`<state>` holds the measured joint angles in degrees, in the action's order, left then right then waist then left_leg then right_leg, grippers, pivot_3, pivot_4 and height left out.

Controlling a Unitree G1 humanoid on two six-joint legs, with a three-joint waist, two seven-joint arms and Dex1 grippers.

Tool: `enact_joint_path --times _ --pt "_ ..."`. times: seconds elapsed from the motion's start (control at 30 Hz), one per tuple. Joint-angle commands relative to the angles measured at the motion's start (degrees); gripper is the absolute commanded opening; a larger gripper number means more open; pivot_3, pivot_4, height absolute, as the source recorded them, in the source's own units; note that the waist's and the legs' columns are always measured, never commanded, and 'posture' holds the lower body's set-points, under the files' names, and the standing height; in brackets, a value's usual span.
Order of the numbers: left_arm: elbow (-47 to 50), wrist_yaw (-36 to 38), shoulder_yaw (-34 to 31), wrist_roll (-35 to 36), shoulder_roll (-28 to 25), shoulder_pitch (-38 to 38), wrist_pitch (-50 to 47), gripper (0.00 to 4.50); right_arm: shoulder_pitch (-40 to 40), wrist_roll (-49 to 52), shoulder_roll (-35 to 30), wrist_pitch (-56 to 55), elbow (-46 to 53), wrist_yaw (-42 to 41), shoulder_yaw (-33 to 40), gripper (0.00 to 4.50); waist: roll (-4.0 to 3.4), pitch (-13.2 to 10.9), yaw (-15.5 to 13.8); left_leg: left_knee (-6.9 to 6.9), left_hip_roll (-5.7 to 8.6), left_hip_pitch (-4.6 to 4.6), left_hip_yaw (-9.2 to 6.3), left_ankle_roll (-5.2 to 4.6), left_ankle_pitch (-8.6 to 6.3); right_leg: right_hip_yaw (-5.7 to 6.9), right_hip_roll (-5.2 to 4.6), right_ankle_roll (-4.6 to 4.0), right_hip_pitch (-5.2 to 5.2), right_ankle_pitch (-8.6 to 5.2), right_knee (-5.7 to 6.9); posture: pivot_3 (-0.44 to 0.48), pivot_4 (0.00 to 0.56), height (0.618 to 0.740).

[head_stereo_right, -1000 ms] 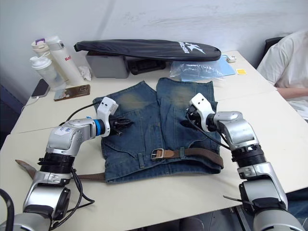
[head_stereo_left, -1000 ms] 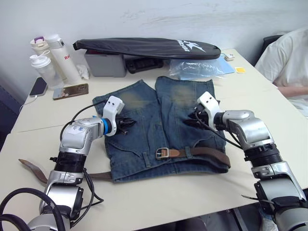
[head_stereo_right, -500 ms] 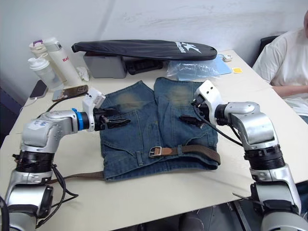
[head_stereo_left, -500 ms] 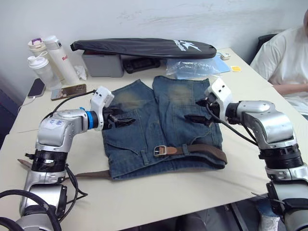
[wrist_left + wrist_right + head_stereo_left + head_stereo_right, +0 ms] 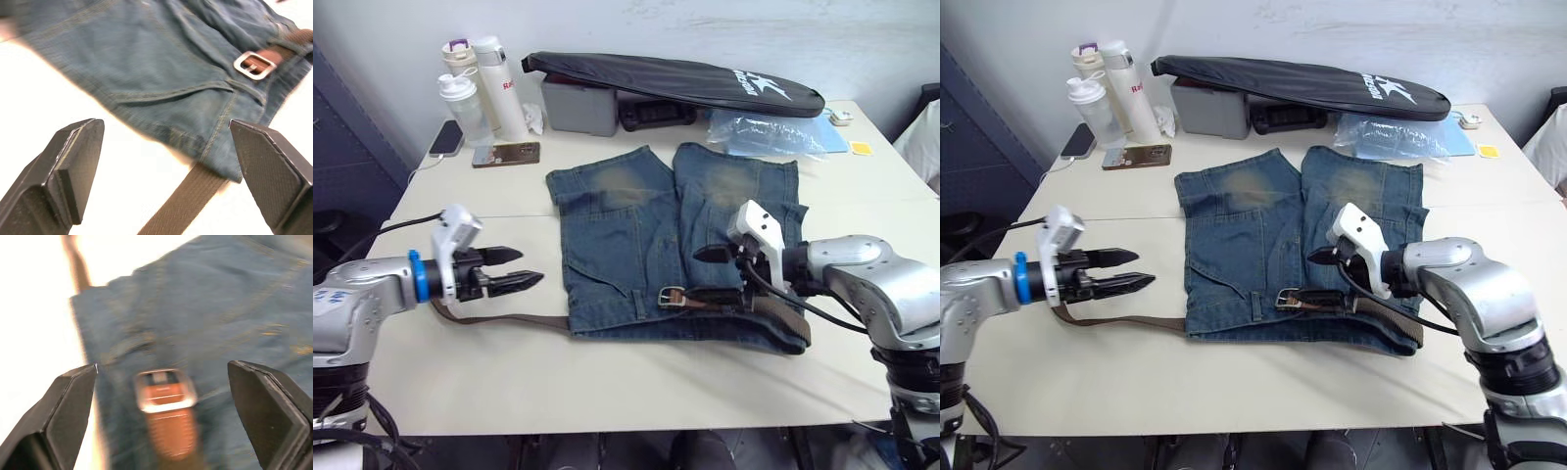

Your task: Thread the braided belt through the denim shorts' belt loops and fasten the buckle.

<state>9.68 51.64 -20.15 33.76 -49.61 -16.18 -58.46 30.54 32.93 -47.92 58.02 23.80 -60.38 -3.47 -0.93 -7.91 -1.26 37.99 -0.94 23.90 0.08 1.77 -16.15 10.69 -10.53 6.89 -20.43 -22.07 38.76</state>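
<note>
Belt [image 5: 499,320] trails out at nine o'clock from the shorts [image 5: 680,250], its buckle [image 5: 672,296] not yet fastened; both my jaws spread, empty. Next I'd judge: check the loops.

One pair of denim shorts [image 5: 646,235] lies on the desk [image 5: 636,377] with one braided belt [image 5: 524,319] and one silver buckle [image 5: 672,296]. At the far edge stand three bottles [image 5: 475,88], with two phones [image 5: 506,154], one black zipped bag [image 5: 675,80], one grey box [image 5: 578,103] and one plastic bag [image 5: 764,132].
</note>
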Motion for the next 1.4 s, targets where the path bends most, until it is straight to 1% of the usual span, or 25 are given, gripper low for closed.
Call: enact_joint_path --times 0.03,0.13,0.23,0.27,0.43,0.57,0.67,0.8,0.97,1.07,1.2,1.33,1.4 --pt "-0.9 -3.5 -9.9 2.1 -0.9 3.3 -3.5 4.45 0.1 3.8 -3.0 -0.7 4.0 -4.2 0.9 4.5 0.19 -0.1 0.0 -0.06 -0.01 -0.1 0.11 0.0 0.0 -0.08 0.0 0.01 0.01 0.01 0.0 0.0 0.15 0.643" --pt "-0.9 -4.7 -15.7 3.6 -0.9 6.6 -5.6 4.45 0.7 4.5 -4.2 -2.0 4.3 -6.0 -0.3 4.5 0.63 -0.4 0.1 -0.48 -0.01 -0.6 0.42 0.01 0.01 -0.32 -0.01 0.03 0.18 0.02 -0.04 0.0 0.15 0.643" --pt "-2.9 -7.7 -24.8 3.6 0.3 11.3 -7.1 4.45 1.8 6.4 -3.2 -2.5 4.1 -7.0 0.0 4.5 0.74 -0.5 0.4 -0.69 -0.08 -0.7 0.52 0.13 0.08 -0.47 0.04 0.05 0.18 0.03 -0.09 0.0 0.15 0.643" --pt "-3.5 -8.8 -27.0 2.9 0.7 13.1 -6.9 4.45 2.3 6.7 -2.7 -2.5 3.8 -6.8 0.0 4.5 0.76 -0.5 0.6 -0.71 -0.09 -0.71 0.53 0.14 0.08 -0.5 0.05 0.05 0.16 0.03 -0.09 0.0 0.15 0.643" --pt "-2.7 -11.9 -32.2 2.4 2.8 19.5 -5.5 4.45 4.6 6.7 -2.1 -2.2 1.8 -6.5 -1.8 4.5 0.84 -0.5 0.9 -0.75 -0.08 -0.76 0.56 0.12 0.06 -0.7 0.01 0.11 0.06 0.06 -0.1 0.0 0.15 0.643" --pt "-3.7 -16.1 -35.7 2.0 3.7 21.8 -7.3 4.45 5.9 6.0 -3.0 -2.8 0.4 -8.1 -3.9 4.5 0.95 -0.5 0.2 -0.7 -0.1 -0.75 0.54 0.0 -0.04 -0.87 -0.02 0.14 -0.07 0.07 -0.17 0.0 0.15 0.643" --pt "-6.3 -20.1 -35.8 0.0 2.8 22.2 -9.2 4.45 6.4 5.9 -3.7 -3.5 0.3 -9.4 -4.7 4.5 0.91 -0.5 -0.2 -0.71 -0.21 -0.75 0.55 0.03 -0.06 -0.93 -0.01 0.14 -0.14 0.07 -0.16 0.0 0.15 0.643" --pt "-8.5 -25.9 -34.4 -1.3 2.6 17.5 -11.2 4.45 6.9 6.7 -3.9 -2.6 0.8 -9.5 -4.9 4.5 0.96 -0.5 -0.3 -0.72 -0.2 -0.75 0.59 0.02 -0.09 -1.0 0.0 0.14 -0.19 0.07 -0.13 0.0 0.15 0.643" --pt "-8.0 -29.0 -28.2 -0.4 4.5 10.3 -13.5 4.45 6.8 5.8 -4.2 -2.1 1.8 -7.5 -4.9 4.5 0.97 -0.5 -0.3 -0.71 -0.29 -0.75 0.6 0.21 -0.05 -1.02 0.01 0.15 -0.17 0.09 -0.15 0.0 0.15 0.643" --pt "-8.3 -31.5 -24.8 -0.7 6.4 6.1 -15.1 4.45 6.6 5.5 -4.3 -1.9 2.4 -6.2 -4.7 4.5 0.97 -0.5 -0.2 -0.72 -0.19 -0.76 0.66 0.25 -0.04 -1.07 0.05 0.17 -0.18 0.1 -0.16 0.0 0.15 0.643" --pt "-11.7 -39.5 -24.5 -3.2 11.2 -1.3 -20.0 4.45 5.9 5.5 -4.2 -1.6 3.0 -4.3 -3.9 4.5 1.02 -0.5 0.0 -0.72 -0.15 -0.77 0.72 0.28 -0.03 -1.11 0.1 0.19 -0.18 0.11 -0.15 0.0 0.15 0.643" --pt "-12.5 -45.1 -24.3 -5.9 15.8 -4.7 -22.0 4.45 5.2 5.6 -4.7 -1.7 3.4 -2.9 -3.2 4.5 1.01 -0.5 -0.2 -0.73 -0.18 -0.85 1.08 0.33 0.0 -1.18 0.15 0.22 -0.1 0.14 -0.09 0.0 0.15 0.643" --pt "-12.4 -46.6 -24.1 -6.7 17.2 -5.7 -21.6 3.94 4.7 5.5 -5.1 -1.7 3.7 -2.3 -2.8 4.5 0.94 -0.5 -0.2 -0.69 -0.15 -0.87 1.24 0.33 0.0 -1.24 0.09 0.23 -0.11 0.14 -0.13 0.0 0.15 0.643"
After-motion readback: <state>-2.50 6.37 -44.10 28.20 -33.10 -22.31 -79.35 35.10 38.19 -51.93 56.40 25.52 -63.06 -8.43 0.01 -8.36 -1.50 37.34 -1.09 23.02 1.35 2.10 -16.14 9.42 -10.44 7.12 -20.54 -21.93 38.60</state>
